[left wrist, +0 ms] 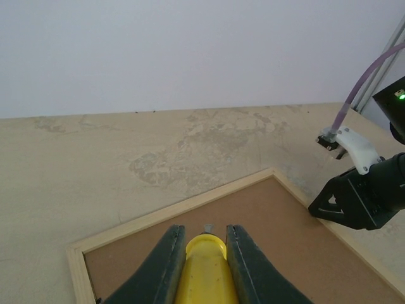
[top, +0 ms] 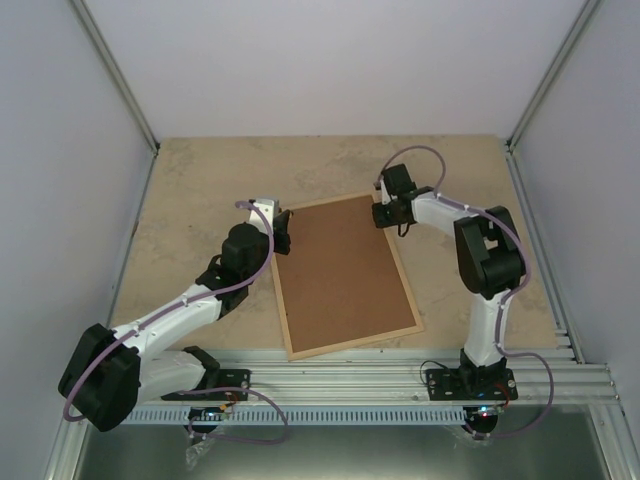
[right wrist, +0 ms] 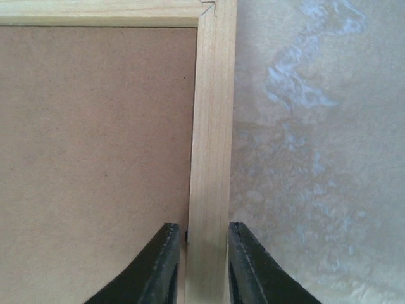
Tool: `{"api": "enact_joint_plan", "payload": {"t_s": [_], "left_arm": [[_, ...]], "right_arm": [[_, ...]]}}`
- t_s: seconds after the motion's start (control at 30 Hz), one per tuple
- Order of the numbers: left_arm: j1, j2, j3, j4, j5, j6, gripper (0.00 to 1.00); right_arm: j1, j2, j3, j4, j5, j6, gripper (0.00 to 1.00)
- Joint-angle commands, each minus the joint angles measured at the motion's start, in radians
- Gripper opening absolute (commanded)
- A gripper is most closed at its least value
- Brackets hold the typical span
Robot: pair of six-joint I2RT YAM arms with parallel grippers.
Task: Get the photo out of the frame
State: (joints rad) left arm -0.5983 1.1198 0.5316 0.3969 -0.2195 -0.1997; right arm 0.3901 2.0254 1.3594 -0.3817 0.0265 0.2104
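1. Top external: shows the frame [top: 355, 343] lying flat on the beige marbled table [top: 200, 180], back side up. Brown backing board [top: 345, 270] fills it. Set at a slight angle to the table edges, short sides near and far.
2. Places the left gripper [top: 283, 232] at the frame's far left corner and the right gripper [top: 383, 214] at its far right corner, one arm on each side.
3. Left wrist: looks along two dark fingers [left wrist: 169, 253] high over the backing board, close to the far moulding. Narrowly apart, with a rounded yellow piece [left wrist: 204, 269] filling the gap. Cannot tell whether clamped on that piece or merely standing around a part of the claw itself.
4. Also catches a small grey tab [left wrist: 207, 227] just beyond the yellow tip, and the other arm's black claw at the right-hand rail.
5. Right wrist: looks straight down on the frame's long side rail, mitred corner [right wrist: 212, 9] at the top of the view. One finger on the backing-board side, the other on the table side, both close beside the pale wood. Opening around the frame.
6. Photo: hidden in every view; only the back of the frame on show.
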Motion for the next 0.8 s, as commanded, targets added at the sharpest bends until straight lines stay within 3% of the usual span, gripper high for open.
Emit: {"api": "enact_joint_plan", "payload": {"t_s": [0.0,0.2,0.4,0.77], "left_arm": [[-0.002,-0.003,-0.007,0.051,0.024,-0.016,0.0],[-0.002,0.003,-0.008,0.059,0.042,-0.03,0.0],[-0.002,-0.003,-0.011,0.073,0.067,-0.041,0.0],[-0.003,0.01,-0.071,0.22,0.124,-0.077,0.0]], "right_arm": [[-0.007,-0.107,-0.029,0.022,-0.046,0.006,0.27],[-0.005,-0.235,-0.097,0.064,-0.106,0.035,0.38],[0.049,-0.344,-0.217,0.192,-0.295,0.135,0.45],[0.128,-0.488,-0.576,0.837,-0.678,0.573,0.51]]}}
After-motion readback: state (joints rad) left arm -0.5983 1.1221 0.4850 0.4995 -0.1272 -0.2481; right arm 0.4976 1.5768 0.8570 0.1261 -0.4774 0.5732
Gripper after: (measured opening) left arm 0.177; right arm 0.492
